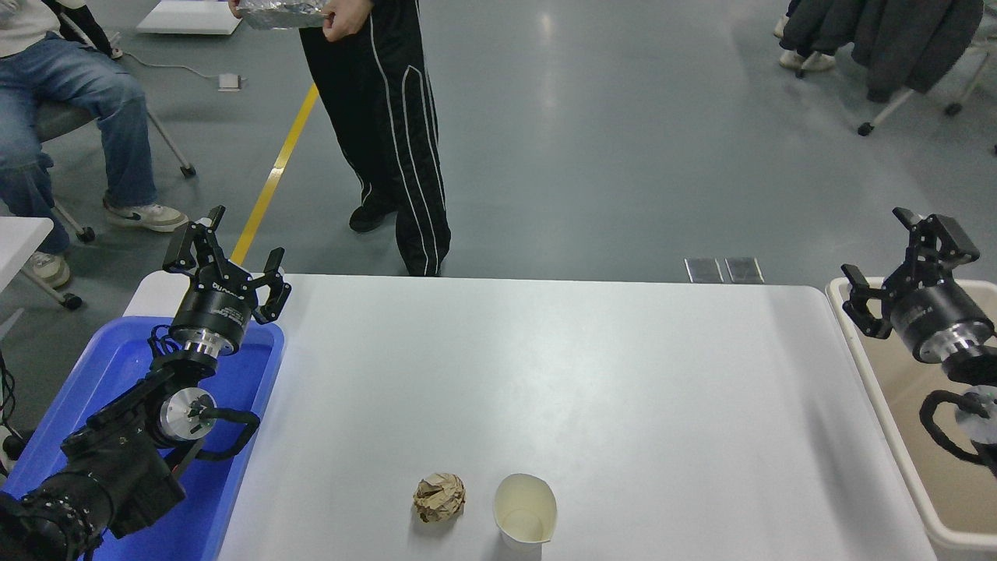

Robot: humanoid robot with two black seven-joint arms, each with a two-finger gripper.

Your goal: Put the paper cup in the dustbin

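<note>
The paper cup (pixel 525 510) stands upright near the table's front edge, off-white, its cream inside showing. The dustbin (pixel 863 365) is the beige bin off the table's right edge, pale rim and tan inside. My right gripper (pixel 896 255) is open and empty, raised over the bin's far left corner, far right of the cup. My left gripper (pixel 227 253) is open and empty, parked at the lower left over the blue tray.
A crumpled brown paper ball (pixel 439 497) lies just left of the cup. A blue plastic tray (pixel 125 366) sits at the table's left under my left arm. A person in black trousers (pixel 389 140) stands beyond the far edge; another sits at upper left.
</note>
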